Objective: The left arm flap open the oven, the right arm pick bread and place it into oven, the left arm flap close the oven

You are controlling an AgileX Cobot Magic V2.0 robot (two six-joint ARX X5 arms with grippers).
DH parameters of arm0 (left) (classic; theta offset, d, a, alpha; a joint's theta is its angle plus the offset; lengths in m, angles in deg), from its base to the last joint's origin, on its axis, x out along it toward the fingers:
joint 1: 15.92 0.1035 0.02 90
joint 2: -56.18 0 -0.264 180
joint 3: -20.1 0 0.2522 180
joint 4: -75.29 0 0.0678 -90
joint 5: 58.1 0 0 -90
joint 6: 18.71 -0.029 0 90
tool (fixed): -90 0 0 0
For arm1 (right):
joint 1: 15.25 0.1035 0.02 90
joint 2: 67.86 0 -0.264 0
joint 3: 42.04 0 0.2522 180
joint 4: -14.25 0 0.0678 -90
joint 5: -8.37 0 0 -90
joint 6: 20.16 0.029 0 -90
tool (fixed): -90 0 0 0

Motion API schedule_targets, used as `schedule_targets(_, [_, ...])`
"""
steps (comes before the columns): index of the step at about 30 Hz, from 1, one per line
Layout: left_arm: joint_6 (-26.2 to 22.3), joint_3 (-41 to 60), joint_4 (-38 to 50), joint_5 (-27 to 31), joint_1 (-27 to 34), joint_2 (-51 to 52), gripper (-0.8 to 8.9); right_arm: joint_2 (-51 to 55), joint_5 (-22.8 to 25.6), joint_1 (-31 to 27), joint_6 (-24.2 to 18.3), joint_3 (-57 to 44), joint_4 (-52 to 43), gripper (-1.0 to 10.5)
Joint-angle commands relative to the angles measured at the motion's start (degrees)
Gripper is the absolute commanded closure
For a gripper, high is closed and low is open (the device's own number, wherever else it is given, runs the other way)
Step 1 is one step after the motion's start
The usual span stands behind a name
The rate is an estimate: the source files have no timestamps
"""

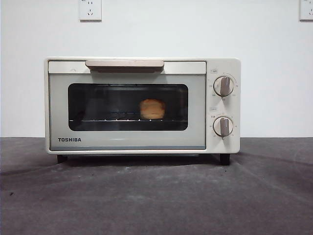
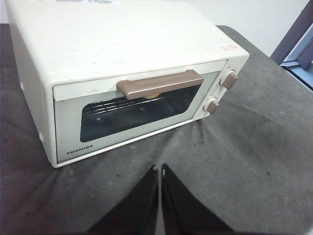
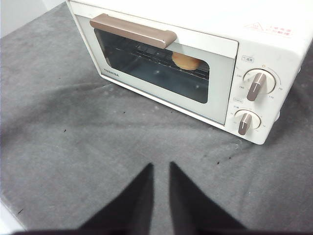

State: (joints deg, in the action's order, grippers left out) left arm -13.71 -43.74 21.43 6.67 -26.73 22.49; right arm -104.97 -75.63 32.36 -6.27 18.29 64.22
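The left gripper (image 2: pixel 160 169) hung above the grey table (image 1: pixel 156 196), well short of the oven (image 1: pixel 142 105), its jaws pressed nearly together and holding nothing. The oven stood square to the front camera, long axis running side to side, door closed flush and the bar handle (image 1: pixel 124 64) level along its top edge. Bare table lay open before the door and on both sides. Behind the dark window, the bread (image 1: pixel 152 108) sat on the wire rack (image 1: pixel 128 119), right of centre; only one rounded end showed, so its long axis could not be judged. From the left wrist camera the handle hid nearly all of it. Two knobs (image 1: pixel 223 86) stood one above the other at the oven's right end. The right gripper (image 3: pixel 161 169) also hung clear of the oven, jaws slightly parted and empty.
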Motion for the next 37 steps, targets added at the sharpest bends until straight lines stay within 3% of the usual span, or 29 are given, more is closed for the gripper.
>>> schedule_targets(1, [-1.0,-1.0,0.7,0.2,-0.2,-0.2,7.94,-0.3,0.1,0.6,0.3,0.7,-0.6,9.4])
schedule_targets(24, [-1.0,-1.0,0.7,0.2,-0.2,-0.2,7.94,-0.2,0.1,0.6,0.6,0.7,-0.6,9.4])
schedule_targets(27, [-9.4,-0.9,1.7,1.0,-0.1,1.6,7.94,-0.2,0.1,0.6,0.6,0.7,-0.6,9.4])
schedule_targets(31, [-13.5,0.1,7.8,7.4,0.9,4.2,7.94,-0.2,0.1,0.6,0.6,0.7,-0.6,9.4])
schedule_targets(37, [-13.9,7.7,22.4,18.0,6.0,9.9,7.94,-0.2,0.1,0.6,0.6,0.7,-0.6,9.4])
